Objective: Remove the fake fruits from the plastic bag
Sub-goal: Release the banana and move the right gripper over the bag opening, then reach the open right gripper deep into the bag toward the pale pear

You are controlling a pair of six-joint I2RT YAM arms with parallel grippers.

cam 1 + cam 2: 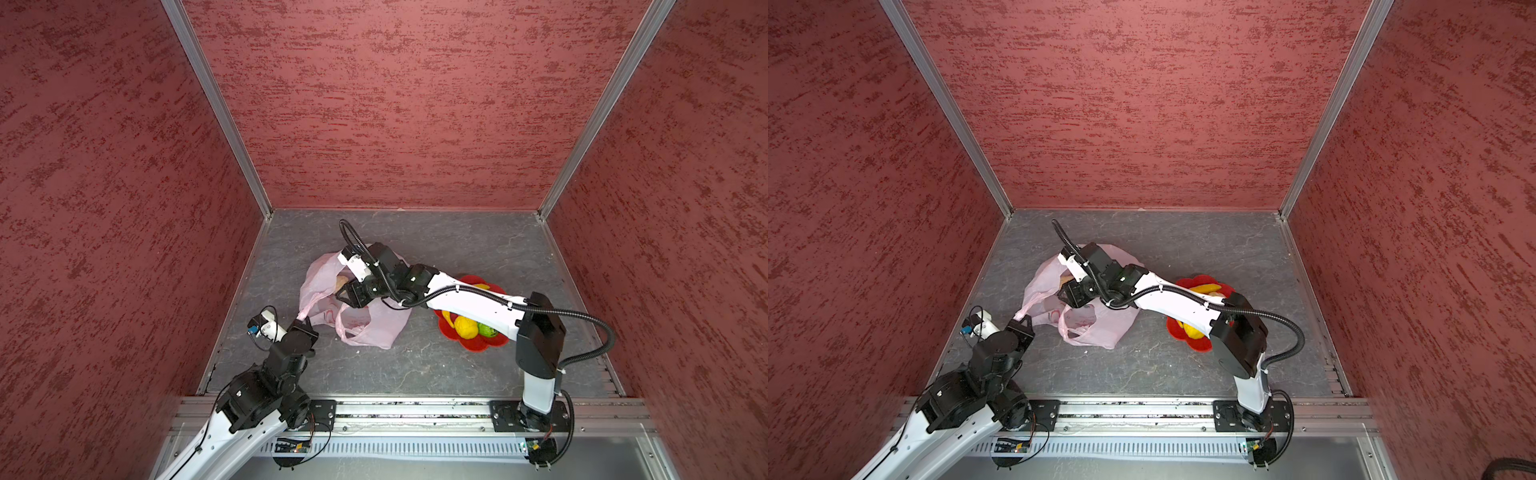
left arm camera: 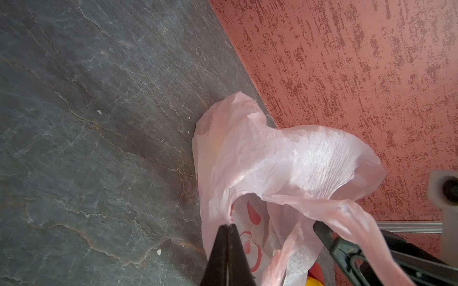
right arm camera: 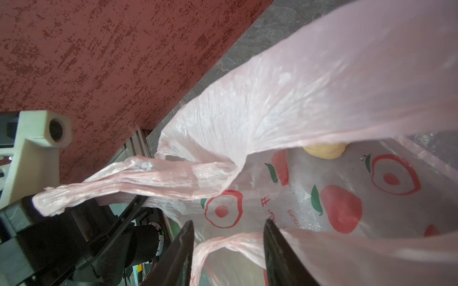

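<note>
Plastic bag [image 1: 365, 328]: thin, crinkly film, judged near weightless and limp. It sags shut unless held apart, so it is best taken by a handle or the rim, not the slack wall. It rests on the counter [image 1: 415, 370].

Left hand [image 2: 227, 226]: jaws pressed together on a pinch of the bag's rim, film drawn taut from its tips.

Right hand [image 3: 228, 222]: jaws apart, gripping nothing. A loose handle strip passes between them. The hand sits at the bag's mouth, pointing in.

1 beige fruit [image 3: 324, 150] lies on the bag's floor, well ahead of the right hand's tips, half hidden under the upper wall. Likely light, rigid and textured; being round, it is best taken across its middle.

Yellow ball [image 1: 465, 327] and green ball [image 1: 487, 330] sit on the red plate [image 1: 496, 341], well behind the right hand.
</note>
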